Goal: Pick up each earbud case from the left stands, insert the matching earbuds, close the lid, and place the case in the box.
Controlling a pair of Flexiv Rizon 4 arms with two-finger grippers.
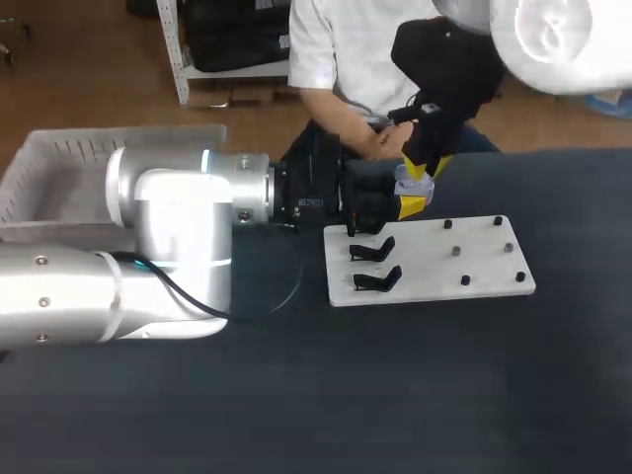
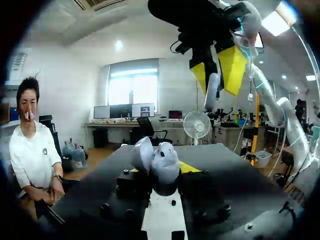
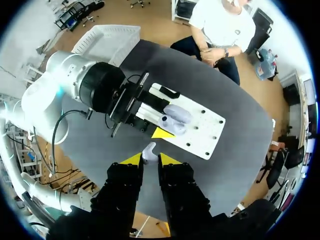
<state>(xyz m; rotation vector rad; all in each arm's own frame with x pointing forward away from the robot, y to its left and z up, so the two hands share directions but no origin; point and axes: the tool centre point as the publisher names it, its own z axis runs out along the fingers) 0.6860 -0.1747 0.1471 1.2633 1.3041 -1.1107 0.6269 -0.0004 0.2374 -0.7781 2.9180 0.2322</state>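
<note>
The left arm (image 1: 168, 227) entered from the left and lay low across the desk (image 1: 395, 395). Its left pincer (image 1: 393, 202) was at the far left corner of a white board (image 1: 474, 267) and was clenched on the earbud case (image 2: 165, 162), which sat between the two dark fingers. The case was held off its stand with its lid (image 2: 142, 152) swung open to the left, and the pale rounded shell faced upward. The right arm (image 1: 444, 59) came down from the far right. Its right pincer (image 3: 150, 159) hung directly above the open case and apart from it, the yellow tips closed from both sides on a small white earbud (image 3: 149, 150). On the near left part of the board stood two black stands (image 1: 372, 251), one nearer than the other, both unoccupied. Several short dark pegs (image 1: 456, 251) were spread over the board's right half. A white slatted box (image 1: 59, 168) rested at the far left of the desk, well apart from the board and partly hidden behind the left arm.
</note>
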